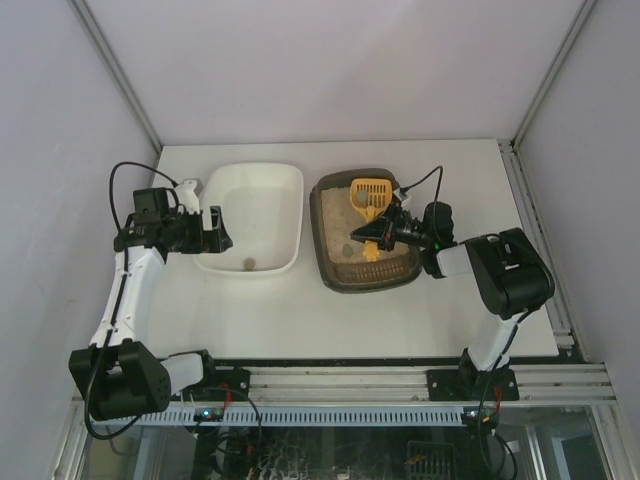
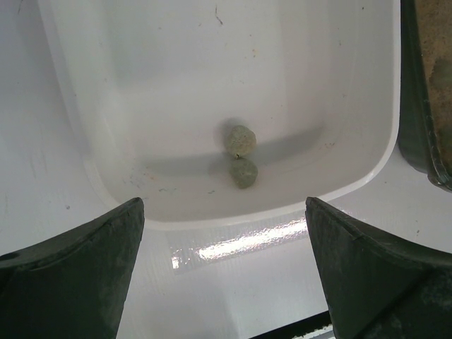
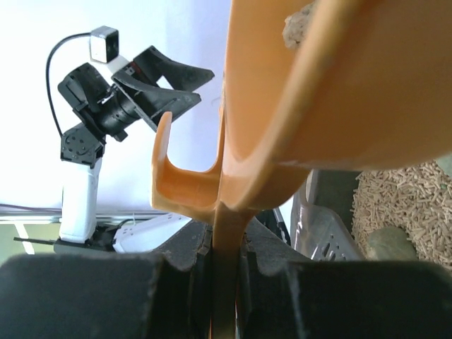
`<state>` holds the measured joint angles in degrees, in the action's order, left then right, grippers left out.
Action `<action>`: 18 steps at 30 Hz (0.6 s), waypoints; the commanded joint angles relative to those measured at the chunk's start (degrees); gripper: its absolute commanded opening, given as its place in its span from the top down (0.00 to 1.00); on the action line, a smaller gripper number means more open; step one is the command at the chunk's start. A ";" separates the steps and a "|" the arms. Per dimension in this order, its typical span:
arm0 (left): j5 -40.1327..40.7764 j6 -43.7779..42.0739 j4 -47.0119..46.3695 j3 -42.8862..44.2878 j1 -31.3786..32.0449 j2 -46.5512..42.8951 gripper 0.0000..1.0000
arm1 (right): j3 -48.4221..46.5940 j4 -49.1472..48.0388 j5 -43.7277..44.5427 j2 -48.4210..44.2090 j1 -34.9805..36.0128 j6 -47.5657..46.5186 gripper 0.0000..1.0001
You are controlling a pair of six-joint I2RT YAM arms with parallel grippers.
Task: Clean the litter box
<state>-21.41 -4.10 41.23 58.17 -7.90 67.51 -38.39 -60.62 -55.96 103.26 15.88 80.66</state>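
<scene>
Litter box (image 1: 332, 220), dark-walled and filled with tan litter, stands on the white table (image 1: 400, 320), with a white tray (image 1: 255, 200) just beside it on its left. The right end effector (image 1: 368, 238), over the box's near half, is pressed together on the handle of an orange slotted scoop (image 1: 369, 197), whose head points toward the box's far end. The left end effector (image 1: 215, 230), spread wide and empty, hovers beyond the tray's side farthest from the box. Two grey clumps (image 2: 240, 139) lie touching in the tray.

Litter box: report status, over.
Left jaws open beside white plastic tray. Right jaws shut on orange plastic scoop over dark brown rectangular litter box. One grey clump in litter.
</scene>
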 commanded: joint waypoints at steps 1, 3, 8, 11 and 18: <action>-0.77 -0.65 -0.95 -0.25 0.34 -0.43 0.00 | -1.89 4.15 -0.59 -4.47 0.86 -4.56 1.00; -1.51 -0.86 -0.58 -0.05 0.61 -0.25 0.00 | -0.17 1.77 0.69 -5.79 -2.31 -2.36 1.00; -2.42 -0.98 -0.50 -0.07 1.26 -1.27 0.00 | -5.64 17.55 -1.84 -7.67 0.35 -12.76 1.00; -1.59 -0.74 -1.12 -0.18 1.61 -1.60 0.00 | -5.06 7.70 -1.34 -6.44 -3.94 -4.03 1.00; -1.36 -0.54 -0.98 0.56 2.85 -0.26 0.00 | -5.49 8.67 -3.38 -4.43 -3.32 -4.57 1.00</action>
<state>-21.78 -4.10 41.25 58.17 -5.98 67.48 -42.83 -49.15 -58.13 99.15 13.43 75.64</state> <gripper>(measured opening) 0.996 0.110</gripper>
